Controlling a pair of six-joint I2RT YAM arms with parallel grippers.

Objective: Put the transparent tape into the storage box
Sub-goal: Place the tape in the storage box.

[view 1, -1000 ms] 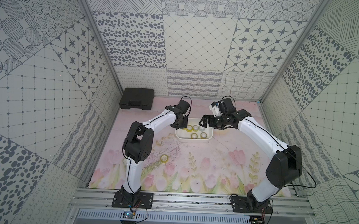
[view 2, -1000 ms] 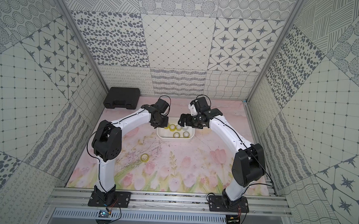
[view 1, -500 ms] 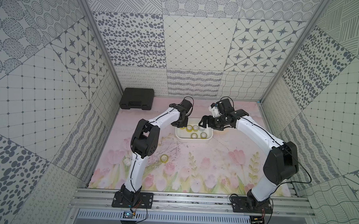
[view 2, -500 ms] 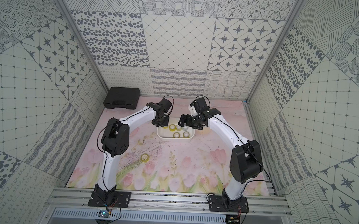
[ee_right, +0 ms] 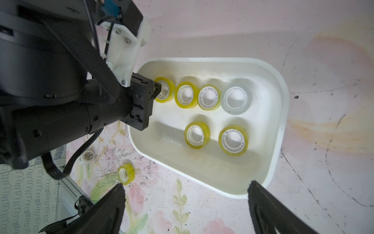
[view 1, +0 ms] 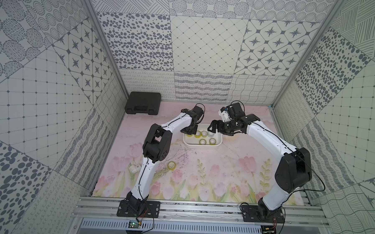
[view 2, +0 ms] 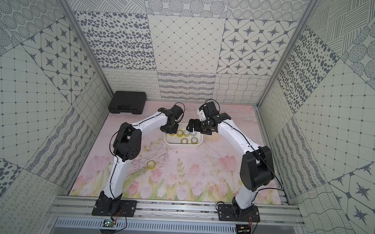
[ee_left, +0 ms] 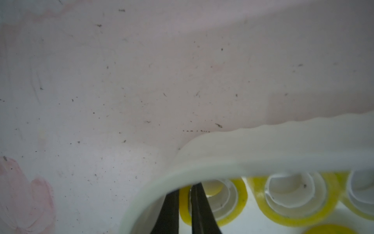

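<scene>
At the far-left corner of the storage box (ee_right: 283, 101), we find the left gripper (ee_left: 186, 187) clamping a yellow tape ring (ee_right: 167, 92) just beside the rim. Five more rings (ee_right: 208, 97) lie inside. The right gripper (ee_right: 185, 184) hangs spread wide, empty.

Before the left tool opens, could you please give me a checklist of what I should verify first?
1. Left tool shut on the wall of a yellow tape ring: ok.
2. That ring is inside the storage box, in a corner: ok.
3. Ring sits on the box floor: cannot tell.
4. Right tool open, empty, apart from the left tool: ok.
5. All tape in the box: not ok; a loose yellow ring and a pale roll lie on the mat.
</scene>
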